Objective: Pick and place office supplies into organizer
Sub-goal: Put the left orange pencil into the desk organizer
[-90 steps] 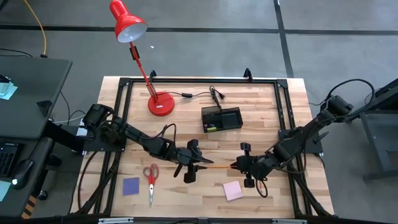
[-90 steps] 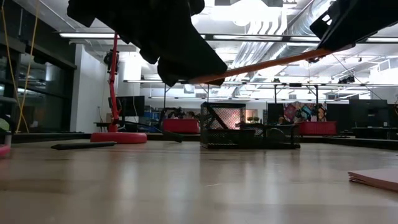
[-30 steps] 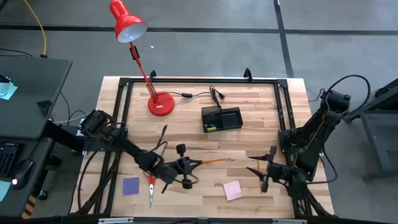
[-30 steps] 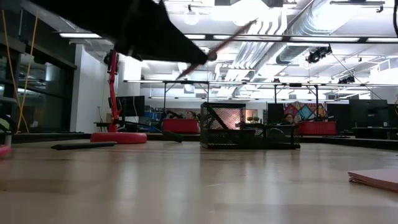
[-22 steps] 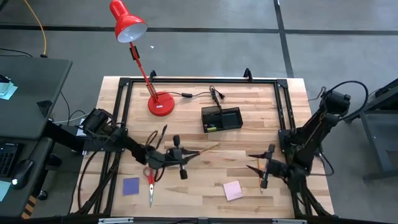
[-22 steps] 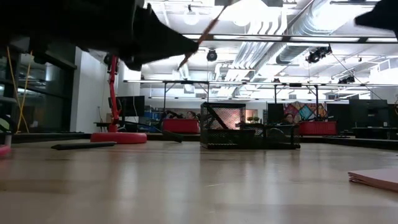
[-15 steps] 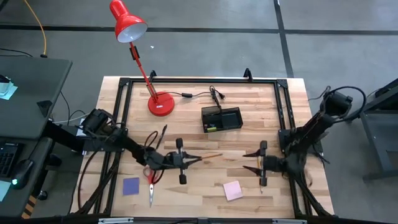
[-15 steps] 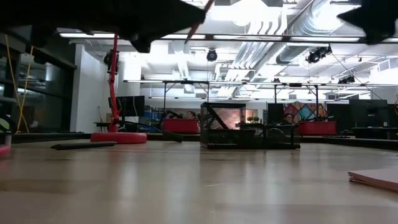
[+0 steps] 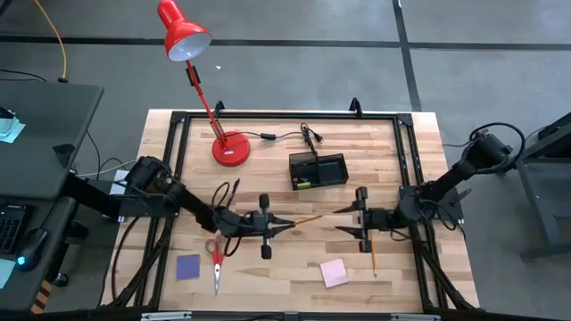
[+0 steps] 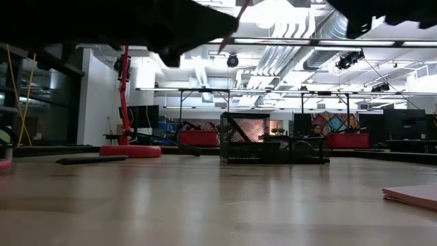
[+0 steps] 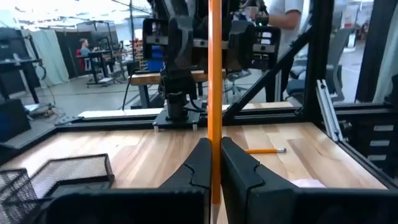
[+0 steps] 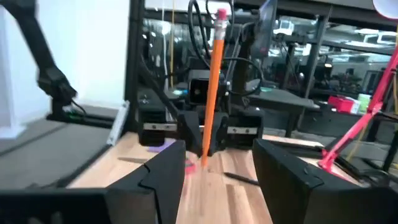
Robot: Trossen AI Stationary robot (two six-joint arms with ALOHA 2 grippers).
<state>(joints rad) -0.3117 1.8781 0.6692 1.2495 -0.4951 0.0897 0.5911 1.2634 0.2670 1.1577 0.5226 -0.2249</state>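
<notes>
The left gripper (image 9: pixel 284 224) is hovering over the middle of the wooden table (image 9: pixel 268 160), its fingers (image 11: pixel 200 163) pressing together on an orange pencil (image 9: pixel 305 219). In the high view the pencil is sticking out of the fingertips toward 3 o'clock, and in the left wrist view it is standing straight up between the two dark fingers.

The right gripper (image 9: pixel 346 220) is hanging just past the pencil's free end, at 3 o'clock from the left gripper, and is facing it. Its fingers (image 12: pixel 163 168) are standing apart with nothing between them; the right wrist view is showing the held pencil and its pink eraser (image 12: pixel 220 14) centred in the gap, but farther off.

A second pencil (image 9: pixel 374 259) is lying on the wood at about 5 o'clock from the right gripper, apart from it. The pink sticky pad (image 9: pixel 334 273) is sitting near the front edge, at about 7 o'clock from the right gripper. The red-handled scissors (image 9: pixel 216 259) and the blue-purple pad (image 9: pixel 187 267) are lying at about 8 o'clock from the left gripper. A black pen (image 9: pixel 235 190) is resting at 11 o'clock from that gripper.

The black mesh organizer (image 9: pixel 318 170) is standing at 1 o'clock from the left gripper, well apart from both grippers, with a small yellow piece (image 9: pixel 304 183) in its left compartment. The red desk lamp (image 9: pixel 229 147) is standing beyond it, at 10 o'clock.
</notes>
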